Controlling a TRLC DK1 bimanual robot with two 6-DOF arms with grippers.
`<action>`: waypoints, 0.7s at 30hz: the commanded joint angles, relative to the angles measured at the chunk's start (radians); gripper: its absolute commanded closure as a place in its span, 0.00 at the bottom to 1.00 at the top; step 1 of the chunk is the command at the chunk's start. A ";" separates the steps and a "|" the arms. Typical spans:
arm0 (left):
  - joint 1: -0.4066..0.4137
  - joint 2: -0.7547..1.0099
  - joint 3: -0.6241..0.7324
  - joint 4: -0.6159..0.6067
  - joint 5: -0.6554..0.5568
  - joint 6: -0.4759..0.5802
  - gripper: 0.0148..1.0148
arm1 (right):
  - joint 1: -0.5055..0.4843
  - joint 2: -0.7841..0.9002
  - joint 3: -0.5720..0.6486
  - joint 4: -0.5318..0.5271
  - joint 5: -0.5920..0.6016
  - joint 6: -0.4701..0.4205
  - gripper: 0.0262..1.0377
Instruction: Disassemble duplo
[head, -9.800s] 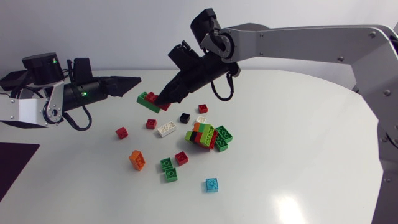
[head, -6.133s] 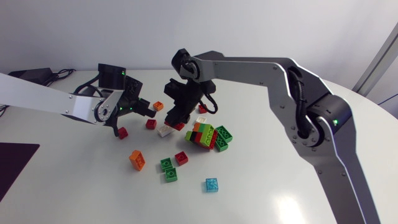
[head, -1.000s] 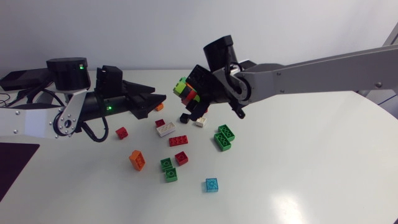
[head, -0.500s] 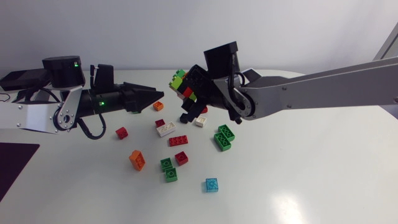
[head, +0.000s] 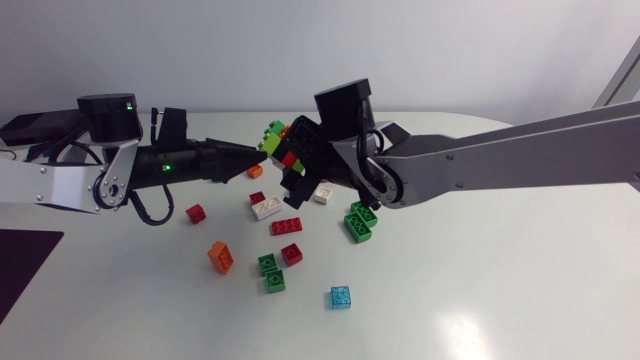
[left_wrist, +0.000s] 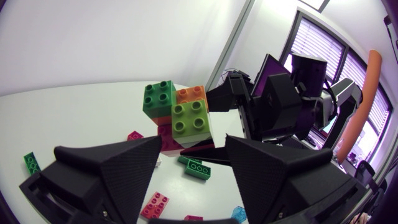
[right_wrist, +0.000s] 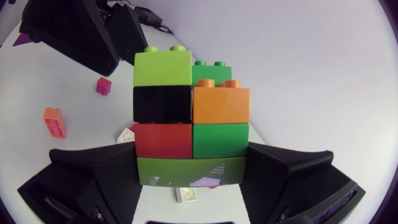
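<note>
A duplo stack (head: 283, 147) of lime, green, orange, black and red bricks on a green base hangs above the table. My right gripper (head: 297, 160) is shut on it; in the right wrist view its broad fingers press the base of the stack (right_wrist: 186, 124) from both sides. My left gripper (head: 257, 154) comes in from the left and points at the stack, its tips just short of it. In the left wrist view the stack (left_wrist: 177, 112) is ahead of and between the left gripper's (left_wrist: 194, 146) open fingers, with nothing held.
Loose bricks lie on the white table (head: 480, 280) below the grippers: a red one (head: 195, 212), an orange one (head: 220, 257), two small green ones (head: 271, 272), a flat red one (head: 287, 226), a white one (head: 266, 208), a green pair (head: 360, 220) and a cyan one (head: 341, 297).
The right gripper has carried the stack to the left, toward the left gripper. The left gripper has pushed right, and its tips now sit close to the stack.
</note>
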 joint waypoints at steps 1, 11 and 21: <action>0.002 0.017 0.032 0.013 0.016 -0.033 0.30 | 0.015 -0.033 -0.030 0.026 0.012 0.018 0.59; -0.023 0.020 0.040 0.007 0.024 -0.086 0.30 | 0.049 -0.033 -0.033 0.026 0.026 0.015 0.59; -0.048 0.012 0.047 -0.012 0.024 -0.103 0.73 | 0.058 -0.031 -0.032 0.028 0.036 0.012 0.59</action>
